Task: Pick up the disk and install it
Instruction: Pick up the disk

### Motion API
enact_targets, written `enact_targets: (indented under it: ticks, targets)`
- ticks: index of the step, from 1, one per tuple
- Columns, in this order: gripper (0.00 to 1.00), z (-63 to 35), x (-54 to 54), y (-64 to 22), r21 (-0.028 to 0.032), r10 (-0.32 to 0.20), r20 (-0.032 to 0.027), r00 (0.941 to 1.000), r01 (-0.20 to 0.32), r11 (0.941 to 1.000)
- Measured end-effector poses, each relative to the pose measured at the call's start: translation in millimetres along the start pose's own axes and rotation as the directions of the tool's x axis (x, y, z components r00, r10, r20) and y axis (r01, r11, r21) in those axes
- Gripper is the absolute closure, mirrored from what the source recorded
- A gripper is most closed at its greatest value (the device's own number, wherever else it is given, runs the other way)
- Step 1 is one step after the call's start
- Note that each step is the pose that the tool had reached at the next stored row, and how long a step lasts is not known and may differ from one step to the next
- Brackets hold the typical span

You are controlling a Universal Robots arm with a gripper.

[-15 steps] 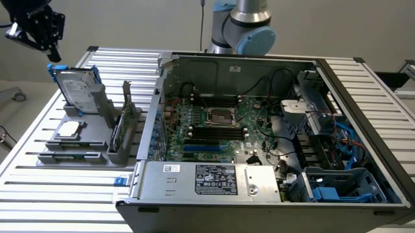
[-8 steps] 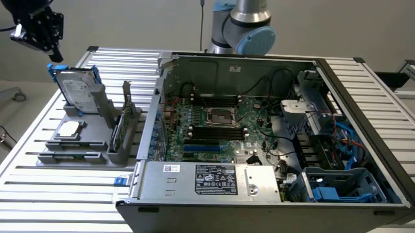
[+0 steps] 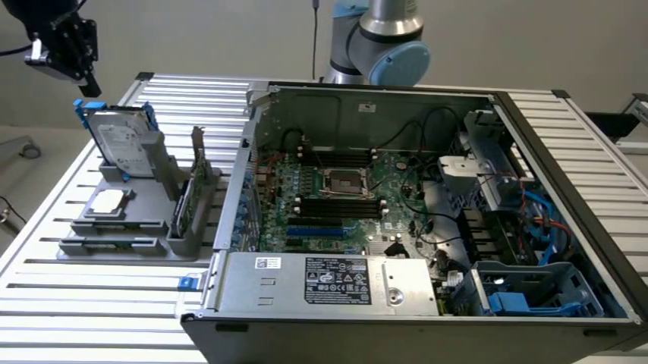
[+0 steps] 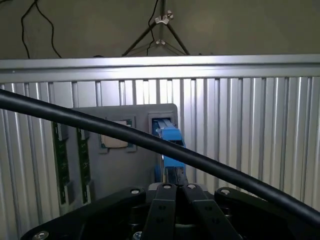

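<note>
The disk (image 3: 120, 140) stands upright in a grey holder (image 3: 132, 227) at the exterior view's left, its white label and blue carrier showing. My gripper (image 3: 92, 89) hangs just above the disk's top edge, apart from it. In the wrist view the black fingers (image 4: 165, 205) are pressed together with nothing between them, so the gripper (image 4: 176, 200) is shut and empty. Beyond the fingertips the disk (image 4: 170, 145) appears edge-on as a blue carrier in its slot.
The holder also carries a small square silver chip (image 3: 108, 200) and thin green cards (image 3: 193, 189). An open computer case (image 3: 405, 98) fills the exterior view's right, with a blue drive cage (image 3: 536, 292) at its near corner. A black cable (image 4: 150, 142) crosses the wrist view.
</note>
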State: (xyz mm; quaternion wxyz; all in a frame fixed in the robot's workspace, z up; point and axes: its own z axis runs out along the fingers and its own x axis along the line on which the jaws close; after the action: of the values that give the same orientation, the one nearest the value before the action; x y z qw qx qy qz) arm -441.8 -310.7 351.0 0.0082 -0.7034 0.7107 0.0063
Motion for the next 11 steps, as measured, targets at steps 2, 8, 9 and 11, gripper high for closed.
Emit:
enact_targets:
  ticks: [2, 8, 9, 11]
  targets:
    - [0.89, 0.0, 0.1, 0.2, 0.0000, -0.030, 0.0006, 0.9996, 0.030, 0.9996]
    - [0.89, 0.0, 0.1, 1.4, -0.0004, -0.066, 0.0012, 0.9978, 0.066, 0.9978]
    - [0.89, 0.0, 0.1, 1.4, -0.0004, -0.066, 0.0012, 0.9978, 0.066, 0.9978]
    - [0.88, 0.0, 0.1, 1.5, -0.0002, -0.066, 0.0018, 0.9978, 0.066, 0.9978]
